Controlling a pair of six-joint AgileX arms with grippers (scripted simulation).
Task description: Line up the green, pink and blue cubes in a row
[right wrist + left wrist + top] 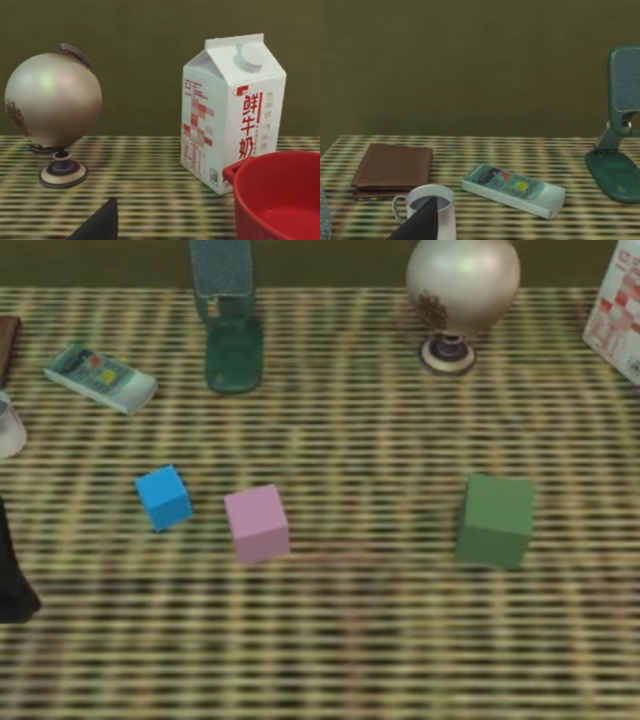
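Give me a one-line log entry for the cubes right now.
blue cube left, apart | pink cube beside it, apart | green cube far right, wide gap | row unfinished | left arm parked at left edge

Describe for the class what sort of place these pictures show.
Probably a rendered tabletop test scene rather than a real room: a woven-patterned table holds three plain cubes, green, pink and blue, among unrelated household items like a globe and milk carton.
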